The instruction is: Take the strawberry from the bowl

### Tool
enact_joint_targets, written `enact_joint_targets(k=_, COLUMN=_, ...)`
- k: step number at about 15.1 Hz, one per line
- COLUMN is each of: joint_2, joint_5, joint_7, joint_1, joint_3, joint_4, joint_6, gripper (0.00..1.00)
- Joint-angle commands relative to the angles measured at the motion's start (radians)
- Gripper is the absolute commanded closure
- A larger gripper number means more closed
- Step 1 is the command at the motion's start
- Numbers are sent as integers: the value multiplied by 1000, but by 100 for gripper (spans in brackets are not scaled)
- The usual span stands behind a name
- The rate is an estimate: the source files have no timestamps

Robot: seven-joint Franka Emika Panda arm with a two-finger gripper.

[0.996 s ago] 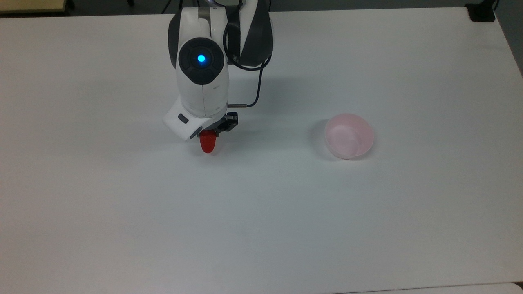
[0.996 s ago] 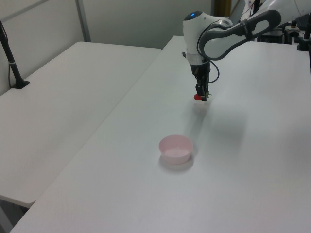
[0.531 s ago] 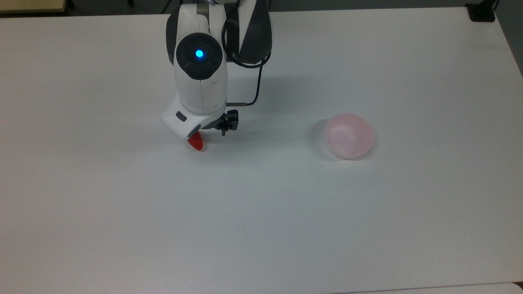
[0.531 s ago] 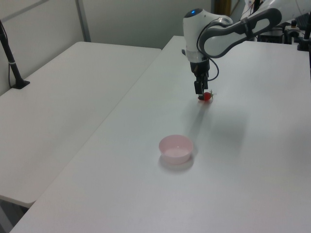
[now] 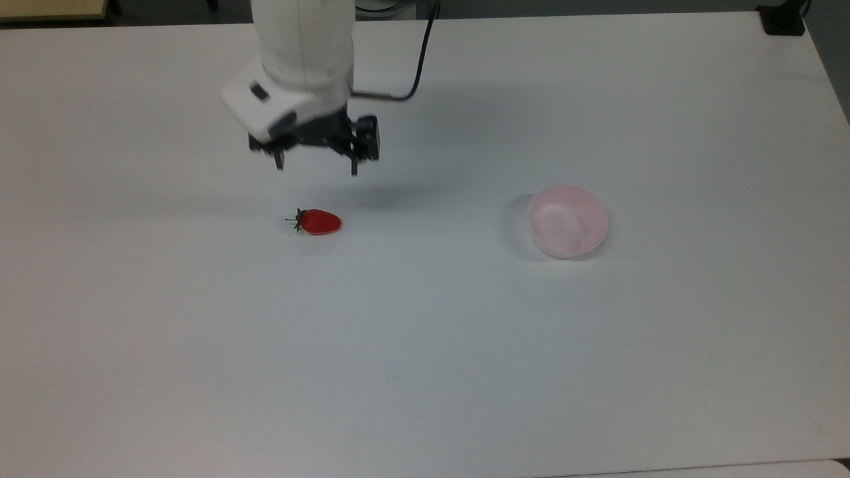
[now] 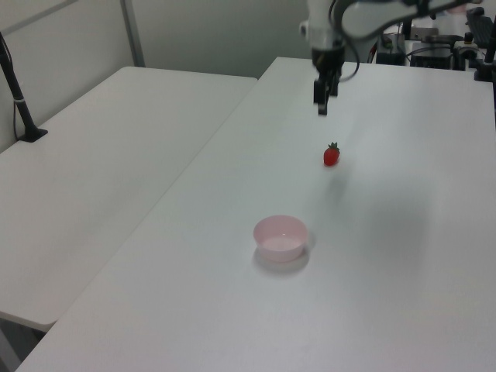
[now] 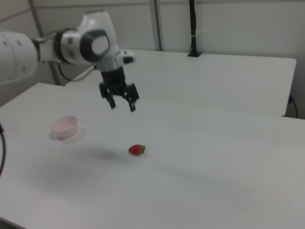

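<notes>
The bowl (image 5: pixel 568 221) holds nothing; the strawberry (image 5: pixel 319 222) lies on the table (image 5: pixel 425 365), the hand (image 5: pixel 316 164) released above.

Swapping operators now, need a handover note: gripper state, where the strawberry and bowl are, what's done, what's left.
Gripper: open, empty, raised above the table.
Strawberry: lying on its side on the bare table, below the gripper in the top view, leaf cap toward the top view's left.
Bowl: upright, empty, well off to the top view's right, apart from the strawberry.
Done: strawberry is out of the bowl and set down on the table.
Left: apparently nothing beyond parking the arm.
</notes>
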Motion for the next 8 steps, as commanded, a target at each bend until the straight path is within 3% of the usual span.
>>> enact_joint_targets(k=1, joint_2=-156, joint_5=31, joint_7=132, joint_1=4, joint_3=-27, joint_4=-60, joint_6=-87, gripper=0)
enact_joint_targets(k=4, joint_2=-241, joint_5=48, joint_7=122, joint_1=53, joint_3=-90, joint_4=-118, joint_6=-104, gripper=0)
enact_joint_targets(k=8, joint_2=-278, joint_5=99, joint_7=-7, joint_1=111, joint_3=-182, joint_4=-138, joint_6=-107, gripper=0)
